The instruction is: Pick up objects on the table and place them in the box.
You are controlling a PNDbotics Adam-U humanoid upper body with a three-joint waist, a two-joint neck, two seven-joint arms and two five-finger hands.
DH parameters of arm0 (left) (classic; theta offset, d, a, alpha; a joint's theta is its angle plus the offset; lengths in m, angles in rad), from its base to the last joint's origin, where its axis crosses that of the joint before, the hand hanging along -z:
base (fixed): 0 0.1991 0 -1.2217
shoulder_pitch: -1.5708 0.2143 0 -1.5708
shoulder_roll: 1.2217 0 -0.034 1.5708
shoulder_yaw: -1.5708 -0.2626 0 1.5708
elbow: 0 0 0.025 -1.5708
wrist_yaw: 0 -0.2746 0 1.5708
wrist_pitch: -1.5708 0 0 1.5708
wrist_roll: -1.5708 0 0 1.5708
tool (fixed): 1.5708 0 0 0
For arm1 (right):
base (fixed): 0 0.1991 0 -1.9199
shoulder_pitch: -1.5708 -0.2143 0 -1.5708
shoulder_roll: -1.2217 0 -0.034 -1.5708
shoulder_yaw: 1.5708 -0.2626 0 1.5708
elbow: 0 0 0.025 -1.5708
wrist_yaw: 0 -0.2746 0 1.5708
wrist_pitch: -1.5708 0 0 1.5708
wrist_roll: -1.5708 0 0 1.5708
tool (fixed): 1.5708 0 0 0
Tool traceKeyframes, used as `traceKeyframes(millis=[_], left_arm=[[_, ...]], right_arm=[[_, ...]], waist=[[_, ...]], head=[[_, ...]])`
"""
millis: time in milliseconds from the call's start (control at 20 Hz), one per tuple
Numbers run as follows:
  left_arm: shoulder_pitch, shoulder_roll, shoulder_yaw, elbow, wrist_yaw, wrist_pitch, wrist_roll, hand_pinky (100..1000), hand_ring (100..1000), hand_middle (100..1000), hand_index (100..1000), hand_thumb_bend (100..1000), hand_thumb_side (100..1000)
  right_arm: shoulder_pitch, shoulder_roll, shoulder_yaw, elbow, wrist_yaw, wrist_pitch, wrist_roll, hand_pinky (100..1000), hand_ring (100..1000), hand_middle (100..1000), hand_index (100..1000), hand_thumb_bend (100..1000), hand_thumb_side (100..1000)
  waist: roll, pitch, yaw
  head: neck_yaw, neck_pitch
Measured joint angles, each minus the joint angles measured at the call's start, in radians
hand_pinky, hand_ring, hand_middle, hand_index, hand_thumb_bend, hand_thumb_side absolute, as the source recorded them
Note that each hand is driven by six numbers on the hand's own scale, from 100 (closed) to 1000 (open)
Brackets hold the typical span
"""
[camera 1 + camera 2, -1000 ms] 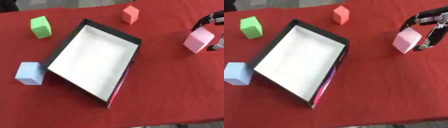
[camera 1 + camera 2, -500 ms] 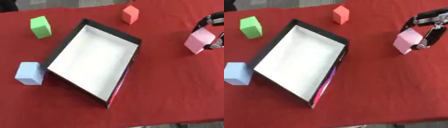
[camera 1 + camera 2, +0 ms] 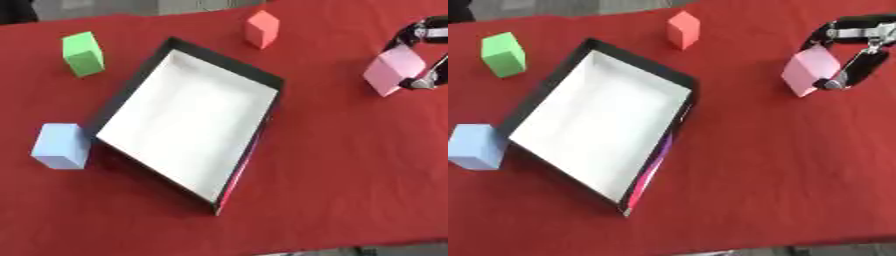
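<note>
Pink block (image 3: pixel 810 70) at right edge of red cloth (image 3: pixel 780 165), well apart from box (image 3: pixel 188 117). Right hand (image 3: pixel 857 47) curled round it, fingers over top, thumb (image 3: pixel 852 71) against near right side. Whether block rests on cloth or is lifted: cannot tell. Box open, white inside, black walls, askew mid-table. Blue block (image 3: pixel 61 146) just beside its left wall. Green block (image 3: pixel 84 53) far left. Red block (image 3: pixel 262 29) beyond box's far corner. Left hand out of sight.
</note>
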Motion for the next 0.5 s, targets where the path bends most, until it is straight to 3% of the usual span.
traceKeyframes(millis=[300, 500], left_arm=[[0.001, 0.001, 0.001, -0.001, -0.001, -0.003, 0.003, 906, 641, 726, 820, 142, 792], [0.004, 0.011, 0.006, -0.002, -0.004, -0.006, 0.008, 906, 645, 729, 822, 149, 779]], right_arm=[[-0.081, -0.004, -0.077, -0.196, -0.057, 0.064, -0.049, 804, 636, 412, 508, 100, 100], [-0.236, 0.021, -0.046, -0.288, -0.093, 0.117, -0.022, 786, 631, 428, 515, 111, 100]], waist=[[0.000, -0.001, -0.001], [-0.015, -0.014, -0.006]], head=[[0.007, 0.000], [0.006, 0.000]])
